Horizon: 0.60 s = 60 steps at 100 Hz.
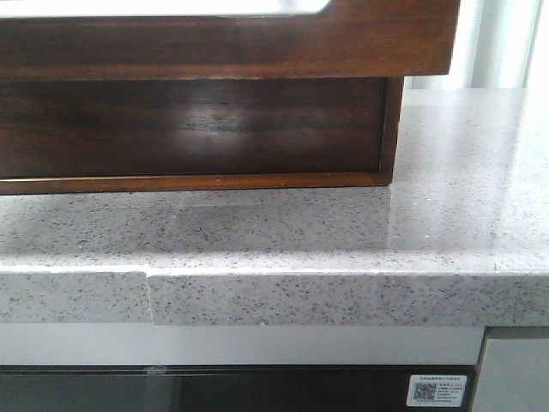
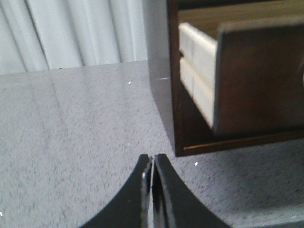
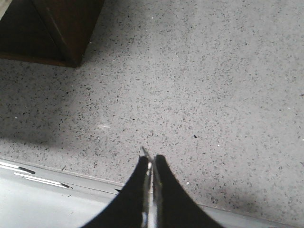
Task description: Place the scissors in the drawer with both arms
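L gripper (image 2: 153, 164): jaws pressed together, nothing visible between them, low centre of the left wrist frame above the speckled grey countertop (image 2: 71, 142). R gripper (image 3: 151, 164): jaws likewise closed with a thin pale sliver at the seam, ident. unclear. Drawer (image 1: 232, 39): pulled out, glossy reddish-brown front across top of front frame, overhanging the cabinet recess (image 1: 189, 129). Pale drawer side shows upper right in left wrist frame. Scissors not seen in any view.
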Motion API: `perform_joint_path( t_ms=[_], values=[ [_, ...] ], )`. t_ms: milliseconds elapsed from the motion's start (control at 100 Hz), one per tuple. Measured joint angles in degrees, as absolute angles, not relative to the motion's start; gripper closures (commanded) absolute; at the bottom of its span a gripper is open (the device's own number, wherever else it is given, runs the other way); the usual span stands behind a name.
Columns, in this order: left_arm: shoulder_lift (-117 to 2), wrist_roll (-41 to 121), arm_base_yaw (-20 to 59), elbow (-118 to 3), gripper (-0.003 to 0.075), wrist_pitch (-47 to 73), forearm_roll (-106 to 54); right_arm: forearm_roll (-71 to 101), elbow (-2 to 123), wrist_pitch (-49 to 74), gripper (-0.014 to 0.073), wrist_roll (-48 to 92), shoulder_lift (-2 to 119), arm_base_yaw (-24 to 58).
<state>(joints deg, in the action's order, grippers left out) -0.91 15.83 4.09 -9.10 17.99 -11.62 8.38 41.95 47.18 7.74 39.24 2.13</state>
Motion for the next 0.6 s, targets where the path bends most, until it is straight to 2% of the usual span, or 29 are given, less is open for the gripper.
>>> perform_joint_path(
  t_ms=[190, 310, 600],
  values=[
    [0.2, 15.83, 3.86, -0.37, 0.0741, 10.76, -13.77, 8.38, 41.95, 47.28, 0.0662, 7.74, 39.24, 2.13],
    [0.2, 15.83, 3.86, -0.27, 0.0741, 6.68, -16.09, 8.38, 41.95, 47.28, 0.0662, 7.74, 39.24, 2.13],
    [0.2, 15.61, 3.86, -0.27, 0.0741, 6.34, -16.32, 8.38, 41.95, 47.52, 0.0662, 7.74, 39.24, 2.13]
  ],
)
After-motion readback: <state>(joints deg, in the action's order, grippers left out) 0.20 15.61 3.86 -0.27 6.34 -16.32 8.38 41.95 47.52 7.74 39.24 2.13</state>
